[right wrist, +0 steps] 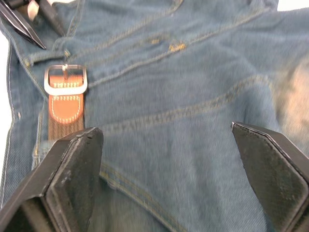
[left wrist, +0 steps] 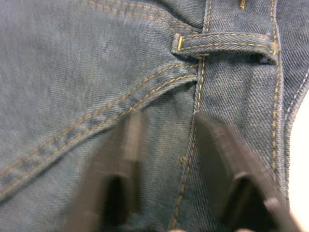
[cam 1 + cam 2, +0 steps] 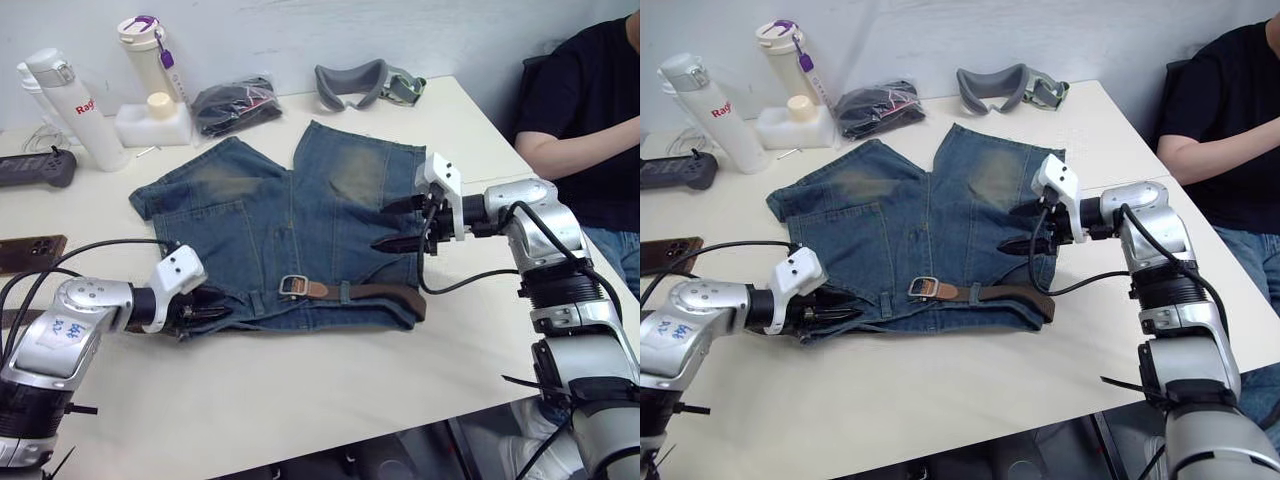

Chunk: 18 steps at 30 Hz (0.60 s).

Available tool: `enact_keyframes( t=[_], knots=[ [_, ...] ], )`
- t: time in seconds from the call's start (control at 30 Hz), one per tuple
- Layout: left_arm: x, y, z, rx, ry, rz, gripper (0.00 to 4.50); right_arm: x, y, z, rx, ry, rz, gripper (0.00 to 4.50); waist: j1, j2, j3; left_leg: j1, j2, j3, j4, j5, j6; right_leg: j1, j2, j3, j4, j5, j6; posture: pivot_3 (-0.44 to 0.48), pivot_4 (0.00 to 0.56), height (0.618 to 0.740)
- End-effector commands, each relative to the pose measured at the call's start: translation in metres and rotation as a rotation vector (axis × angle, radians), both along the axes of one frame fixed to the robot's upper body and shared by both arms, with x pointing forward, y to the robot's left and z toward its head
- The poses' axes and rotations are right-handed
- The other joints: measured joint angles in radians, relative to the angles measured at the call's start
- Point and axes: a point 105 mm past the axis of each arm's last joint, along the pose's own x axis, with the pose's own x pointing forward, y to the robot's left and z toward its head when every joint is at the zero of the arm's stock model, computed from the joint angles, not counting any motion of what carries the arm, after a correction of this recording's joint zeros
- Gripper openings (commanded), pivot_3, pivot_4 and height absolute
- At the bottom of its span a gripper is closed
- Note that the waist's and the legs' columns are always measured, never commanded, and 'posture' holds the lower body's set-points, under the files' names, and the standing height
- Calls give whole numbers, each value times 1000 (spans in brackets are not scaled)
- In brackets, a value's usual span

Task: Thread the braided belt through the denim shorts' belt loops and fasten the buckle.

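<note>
A cream tabletop (image 3: 300,400) carried the denim shorts (image 3: 270,215), spread flat with the waistband toward the robot and the legs pointing away. The braided belt (image 3: 385,292) lay along the right half of that waistband, its long axis running side to side, and the silver buckle (image 3: 292,287) sat at its inner end near the fly.

The left tool (image 3: 205,308) rested on the waistband's left corner, fingers parted over the denim. Just ahead of it, along the waistband, was a belt loop (image 2: 224,45) with nothing through it. The buckle lay farther along the same band, toward the right tool.

The right tool (image 3: 402,225) hovered above the right leg, fingers wide apart and holding nothing. The belt lay below and nearer the robot than this tool.

Judging from this, the belt's free end had to travel rightward along the waistband toward the buckle, and the left tool was nearer the unthreaded loop.
</note>
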Motion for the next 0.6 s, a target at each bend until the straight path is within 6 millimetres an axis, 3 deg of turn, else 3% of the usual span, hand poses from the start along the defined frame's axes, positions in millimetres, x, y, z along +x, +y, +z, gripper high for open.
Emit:
enact_keyframes(
  t=[0.03, 0.13, 0.2, 0.37, 0.43, 0.5, 0.6],
  knots=[
    [-16, 2, -23, 119, 19, -104, 64, 0, -9, 5, -12, -33, -40, 4500, 1, 0, 0, 0, 0, -1, -1, 0, 0, 1, 0, 0, -2, 0, 0, 0, 150, 730],
    [-19, 3, -36, 188, -43, -157, 64, 4, -12, 3, -34, -52, -63, 4500, -4, 1, 0, 0, 0, -1, -2, 0, 0, 1, 0, 0, -4, 0, -1, 0, 150, 730],
    [-16, -2, -31, 153, -93, -160, 64, 5, -12, 3, -36, -57, -69, 4500, -6, 2, -1, 1, 0, 0, -3, 0, 0, 1, 0, 1, -5, 0, -1, 0, 150, 730],
    [3, -5, 19, -165, -162, 2, 64, 8, -9, 6, -22, -64, -69, 4500, 0, 0, 0, 0, 0, 0, -2, 0, 1, 1, 0, 0, -4, -1, -1, 0, 150, 730],
    [0, 0, 42, -283, -141, 35, 64, 7, -6, 9, -1, -54, -58, 4500, 1, -2, 1, -3, 0, -2, 1, -1, 1, 0, 1, -1, -2, 0, -1, 0, 150, 730],
    [-4, 3, 52, -328, -119, 46, 64, 6, -5, 10, 11, -46, -47, 4500, 0, -2, 1, -9, 1, -6, 4, 0, 1, -4, 1, -3, 0, 0, 0, 0, 150, 730],
    [-10, 23, 70, -389, -100, 120, 64, 4, -3, 16, 70, -25, -52, 4500, -2, -2, 1, -9, 0, -6, 2, 0, 1, -4, 1, -3, -1, 0, 0, 0, 150, 730]
  ],
)
